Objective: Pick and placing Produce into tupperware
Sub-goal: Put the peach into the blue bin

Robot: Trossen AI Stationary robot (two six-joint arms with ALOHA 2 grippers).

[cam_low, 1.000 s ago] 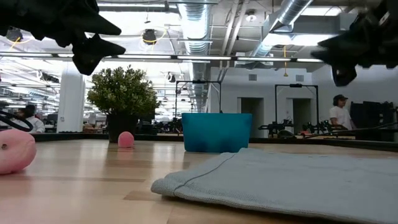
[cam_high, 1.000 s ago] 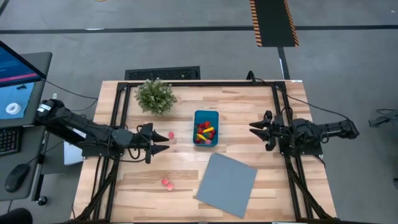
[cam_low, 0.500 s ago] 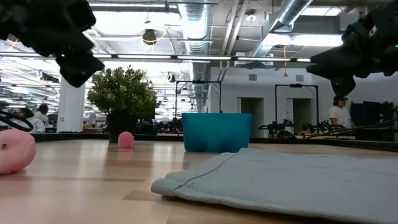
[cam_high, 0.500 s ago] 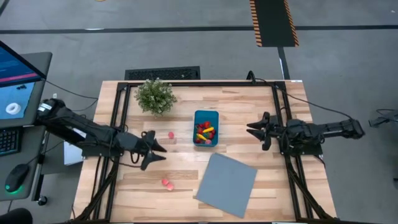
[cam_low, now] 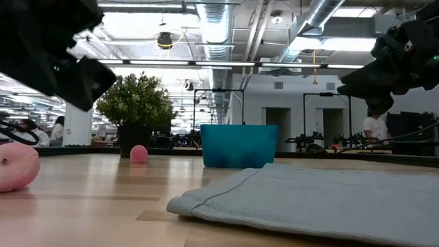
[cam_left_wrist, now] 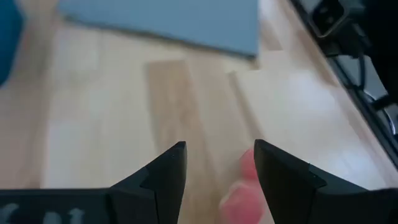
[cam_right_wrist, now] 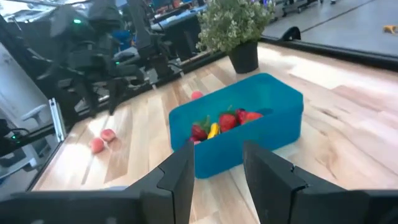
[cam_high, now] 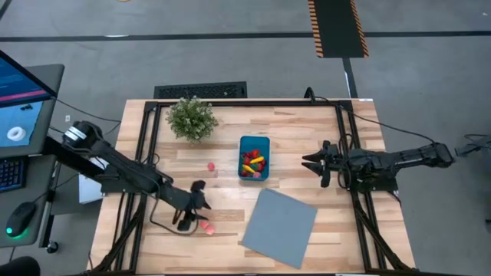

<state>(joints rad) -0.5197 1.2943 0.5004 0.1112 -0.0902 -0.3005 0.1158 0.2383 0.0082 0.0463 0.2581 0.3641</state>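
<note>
Left hand (cam_high: 192, 217), fingers apart, hovers over a pink toy fruit (cam_high: 205, 226) on the bench (cam_high: 307, 130), well short of the teal tub (cam_high: 254, 157). Likely light, smooth, prone to rolling; grip its middle. Right hand (cam_high: 313, 162) waits, fingers apart.

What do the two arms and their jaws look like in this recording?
Both arms are black, slim and jointed. The left arm has a pale ring at its elbow and a thin black cable looping onto the table. Each gripper, left gripper and right gripper, ends in two dark, wedge-shaped fingers tapering to points.
</note>
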